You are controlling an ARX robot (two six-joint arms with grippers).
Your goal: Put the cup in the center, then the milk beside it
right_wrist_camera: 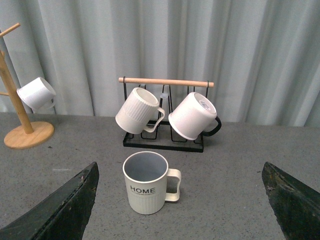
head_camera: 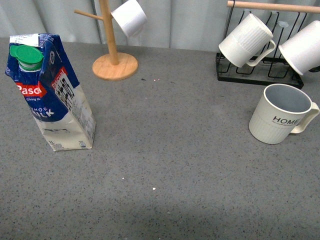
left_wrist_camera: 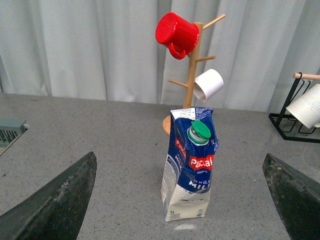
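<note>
Left gripper (left_wrist_camera: 180, 155) and right gripper (right_wrist_camera: 179, 165) gape wide, empty; an off-centre grab could topple the cup (head_camera: 276, 122) or the tall milk (head_camera: 55, 100)

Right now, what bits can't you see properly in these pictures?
- Milk, front view: the small print on its side is too small to read.
- Wooden mug tree, front view: its top is cut off by the picture's upper edge.
- White mug on the rack, front view: partly cut off by the right edge.
- Grey-green object, left wrist view: mostly cut off by the edge, so I cannot tell what it is.
</note>
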